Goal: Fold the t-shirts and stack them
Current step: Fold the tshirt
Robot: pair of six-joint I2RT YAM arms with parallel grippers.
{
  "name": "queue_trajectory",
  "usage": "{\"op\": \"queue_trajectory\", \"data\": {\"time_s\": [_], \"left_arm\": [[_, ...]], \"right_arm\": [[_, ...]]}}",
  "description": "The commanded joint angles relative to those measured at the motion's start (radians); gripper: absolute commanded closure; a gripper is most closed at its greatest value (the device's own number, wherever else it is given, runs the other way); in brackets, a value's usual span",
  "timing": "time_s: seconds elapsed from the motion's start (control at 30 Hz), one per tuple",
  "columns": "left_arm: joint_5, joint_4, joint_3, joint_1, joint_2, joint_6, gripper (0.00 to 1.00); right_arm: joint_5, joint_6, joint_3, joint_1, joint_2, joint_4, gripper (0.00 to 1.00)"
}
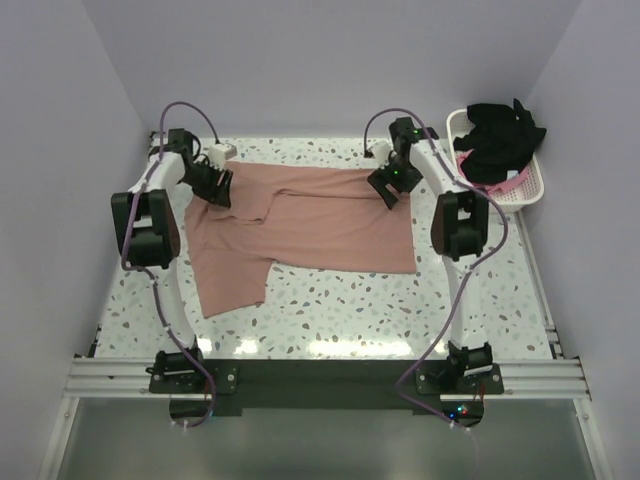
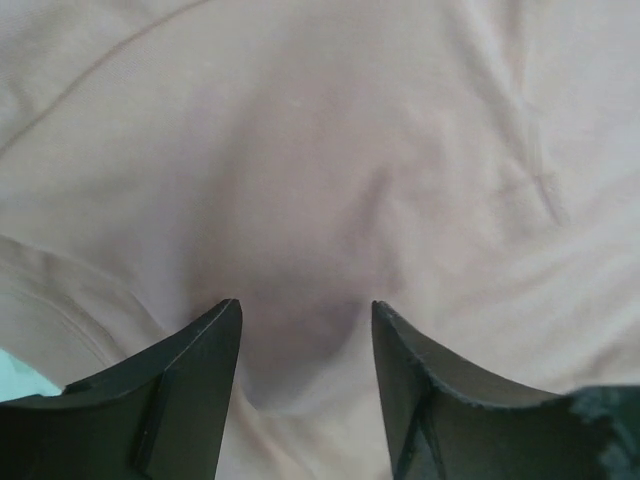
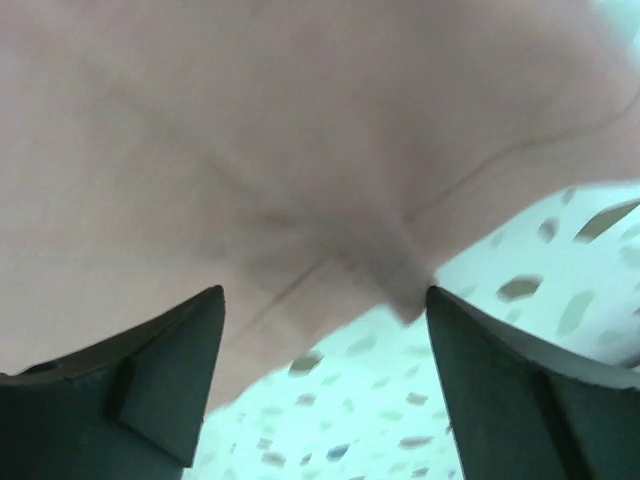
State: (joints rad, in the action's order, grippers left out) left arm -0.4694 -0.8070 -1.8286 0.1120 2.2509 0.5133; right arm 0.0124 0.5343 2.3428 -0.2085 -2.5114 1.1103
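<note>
Grippers first: left gripper (image 2: 305, 330) has its jaws apart with nothing clamped. It is low over the salmon shirt (image 1: 320, 225), with a soft bulge of cloth in the gap between the fingers (image 2: 190, 390). Right gripper (image 3: 324, 320) has its jaws spread wide and grips nothing. A hemmed corner of the same shirt hangs in the gap, with speckled table (image 1: 400, 310) showing below it.

From the top view, the left gripper is at the shirt's far-left part and the right gripper at its far-right edge, so both are on the far side of the cloth.

The shirt is spread across the middle of the table, mostly flat, with a flap running toward the near-left and some creasing by the left gripper. It isn't a tidy fold.

Black shirt (image 1: 500, 135) is bunched on top of the basket (image 1: 530, 190) at the far right. A bit of the brighter pink shirt (image 1: 515, 183) peeks out under it.

Progress looks early. One shirt is laid out with its far side folded over, two are untouched in the basket, and there's no stack anywhere. Likely step in hand is letting go of the far side with both grippers after a first fold. Left to do: finish folding this one, then pull out, fold and stack the other two
</note>
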Motion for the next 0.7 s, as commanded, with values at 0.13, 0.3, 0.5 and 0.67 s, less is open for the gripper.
{"op": "queue_trajectory", "data": {"time_s": [0.13, 0.3, 0.5, 0.67], "left_arm": [[-0.147, -0.165, 0.259, 0.018, -0.431, 0.353, 0.29], [-0.123, -0.228, 0.497, 0.021, -0.686, 0.579, 0.29], [-0.084, -0.273, 0.701, 0.021, -0.806, 0.677, 0.35], [-0.107, -0.273, 0.736, 0.023, -0.821, 0.631, 0.38]], "right_arm": [[0.227, 0.111, -0.388, -0.014, 0.494, 0.086, 0.04], [0.192, 0.173, -0.703, -0.058, 0.673, 0.063, 0.09], [0.071, 0.181, -0.968, -0.144, 0.793, -0.085, 0.4], [-0.011, 0.184, -1.079, -0.195, 0.807, -0.191, 0.53]]}}
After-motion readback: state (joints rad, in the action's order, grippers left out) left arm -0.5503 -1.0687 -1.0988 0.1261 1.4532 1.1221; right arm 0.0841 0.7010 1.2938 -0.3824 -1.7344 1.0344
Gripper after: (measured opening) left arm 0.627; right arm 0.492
